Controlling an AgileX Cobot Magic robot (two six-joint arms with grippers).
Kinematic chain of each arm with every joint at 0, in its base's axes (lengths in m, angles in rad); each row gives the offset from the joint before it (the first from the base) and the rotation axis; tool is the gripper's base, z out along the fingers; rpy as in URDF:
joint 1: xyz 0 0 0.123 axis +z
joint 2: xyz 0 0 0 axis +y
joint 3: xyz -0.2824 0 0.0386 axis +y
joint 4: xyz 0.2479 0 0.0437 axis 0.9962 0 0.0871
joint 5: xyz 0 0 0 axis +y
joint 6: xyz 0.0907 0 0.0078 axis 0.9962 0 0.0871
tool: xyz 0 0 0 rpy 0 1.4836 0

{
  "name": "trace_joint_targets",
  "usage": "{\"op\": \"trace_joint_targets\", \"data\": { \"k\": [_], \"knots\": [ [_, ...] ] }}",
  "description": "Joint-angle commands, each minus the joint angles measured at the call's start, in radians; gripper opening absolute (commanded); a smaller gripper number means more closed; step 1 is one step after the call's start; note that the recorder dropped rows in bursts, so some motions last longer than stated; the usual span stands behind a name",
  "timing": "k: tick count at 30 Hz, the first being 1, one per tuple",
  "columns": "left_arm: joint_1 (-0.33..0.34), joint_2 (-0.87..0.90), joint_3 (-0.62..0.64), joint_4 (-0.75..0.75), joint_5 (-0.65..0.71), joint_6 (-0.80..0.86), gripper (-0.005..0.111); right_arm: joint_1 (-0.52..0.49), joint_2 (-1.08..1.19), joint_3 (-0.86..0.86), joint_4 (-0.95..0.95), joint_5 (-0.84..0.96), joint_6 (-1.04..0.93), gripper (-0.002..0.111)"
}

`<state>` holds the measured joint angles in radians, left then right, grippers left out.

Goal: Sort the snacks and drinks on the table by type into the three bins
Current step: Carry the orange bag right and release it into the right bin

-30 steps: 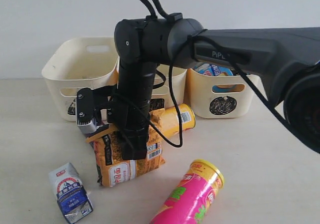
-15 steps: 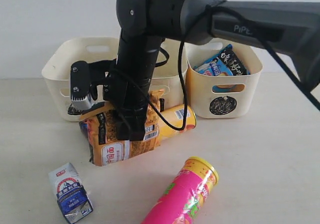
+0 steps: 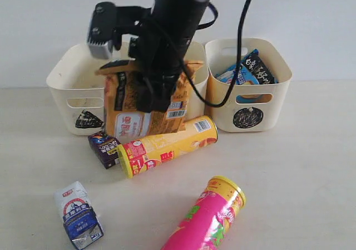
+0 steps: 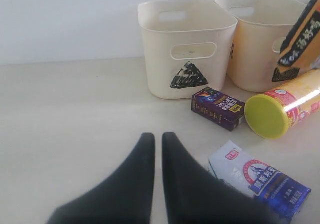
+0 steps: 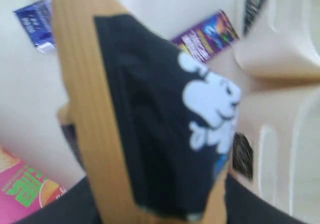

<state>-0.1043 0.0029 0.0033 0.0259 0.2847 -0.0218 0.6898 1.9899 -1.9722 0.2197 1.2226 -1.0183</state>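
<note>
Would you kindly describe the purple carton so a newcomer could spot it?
Find the cream bin marked with a black triangle. Just before it on the table lies a small boxy carton, beside the lid of the yellow tube. It alone is dark purple.

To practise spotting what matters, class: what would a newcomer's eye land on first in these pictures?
First, the crinkly orange-brown snack bag hanging clear of the table, clamped in the right gripper in front of the cream plastic bins. Next, the bright pink crisp tube lying on its side nearest the exterior camera, and the blue-black bag sticking out of the circle-marked bin.
</note>
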Motion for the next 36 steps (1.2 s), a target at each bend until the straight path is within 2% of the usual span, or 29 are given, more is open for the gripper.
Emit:
{"op": "trace_joint_targets", "data": {
  "k": [1, 6, 13, 20, 25, 36],
  "knots": [
    [0.002, -0.003, -0.003, -0.007, -0.006, -0.009, 0.004, -0.097, -0.047, -0.007, 0.01, -0.009, 0.221, 0.0],
    [0.002, -0.003, -0.003, -0.007, -0.006, -0.009, 0.004, -0.213, -0.062, -0.007, 0.041, -0.052, 0.352, 0.0],
    [0.002, -0.003, -0.003, -0.007, -0.006, -0.009, 0.004, -0.364, -0.07, -0.007, 0.162, -0.131, 0.4, 0.0],
    [0.002, -0.003, -0.003, -0.007, -0.006, -0.009, 0.004, -0.49, -0.062, -0.005, 0.244, -0.329, 0.494, 0.0],
    [0.002, -0.003, -0.003, -0.007, -0.006, -0.009, 0.004, -0.53, -0.03, -0.005, 0.269, -0.46, 0.569, 0.0],
    [0.002, -0.003, -0.003, -0.007, -0.008, -0.009, 0.004, -0.54, 0.124, -0.005, 0.284, -0.696, 0.647, 0.0]
  ]
}}
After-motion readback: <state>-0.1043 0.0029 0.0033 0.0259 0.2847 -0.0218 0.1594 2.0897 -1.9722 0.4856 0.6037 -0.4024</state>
